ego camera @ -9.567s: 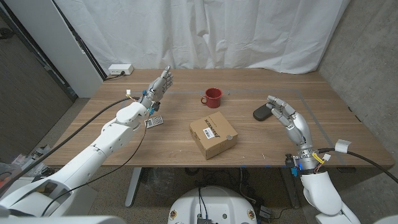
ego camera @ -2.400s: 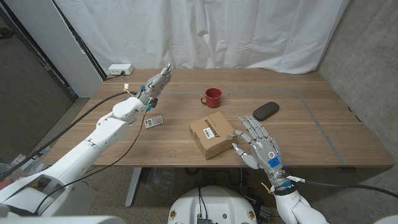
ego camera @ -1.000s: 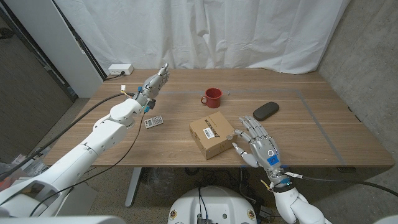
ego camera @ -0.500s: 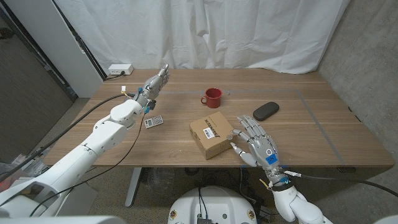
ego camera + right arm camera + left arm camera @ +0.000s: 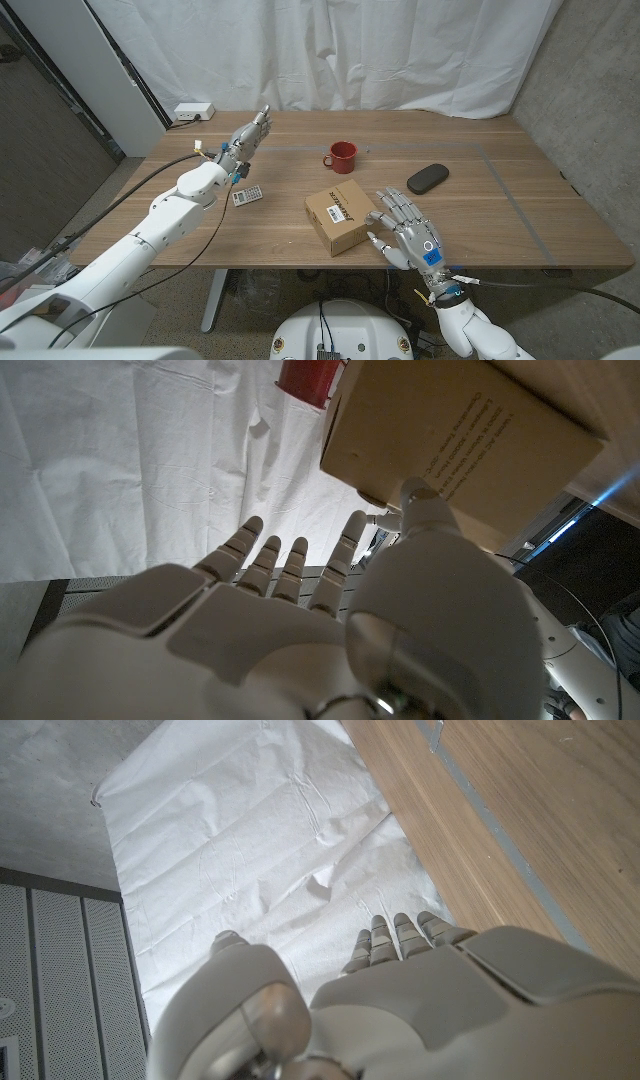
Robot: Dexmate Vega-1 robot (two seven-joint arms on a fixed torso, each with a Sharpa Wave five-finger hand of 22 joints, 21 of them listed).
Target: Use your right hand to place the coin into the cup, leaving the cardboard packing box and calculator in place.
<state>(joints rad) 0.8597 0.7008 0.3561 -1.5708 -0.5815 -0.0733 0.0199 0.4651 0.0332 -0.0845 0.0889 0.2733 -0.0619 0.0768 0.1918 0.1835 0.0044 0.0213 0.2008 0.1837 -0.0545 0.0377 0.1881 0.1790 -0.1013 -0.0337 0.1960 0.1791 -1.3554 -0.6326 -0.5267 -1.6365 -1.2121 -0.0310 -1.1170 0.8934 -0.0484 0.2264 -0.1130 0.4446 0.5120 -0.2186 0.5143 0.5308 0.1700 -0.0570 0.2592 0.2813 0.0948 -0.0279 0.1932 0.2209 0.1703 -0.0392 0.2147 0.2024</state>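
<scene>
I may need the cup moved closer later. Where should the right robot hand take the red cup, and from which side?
Probably around its round wall, coming from the robot's right. The red cup stands upright and its handle juts toward the robot's left, so bare wall faces the right robot hand.

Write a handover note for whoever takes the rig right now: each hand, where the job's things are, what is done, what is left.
Right hand: open, fingers spread, holding nothing, at the right side of the cardboard packing box; the thumb is close to the box's side, contact unclear.
Left hand: open, raised over the table's far left part, holding nothing.
Red cup: upright behind the box.
Calculator: left of the box, near the left arm.
Dark oblong object: right of the box.
Coin: I cannot make it out in these pictures.
Done: nothing yet.
Left: find the coin, pick it up with the right hand, drop it into the cup.
</scene>
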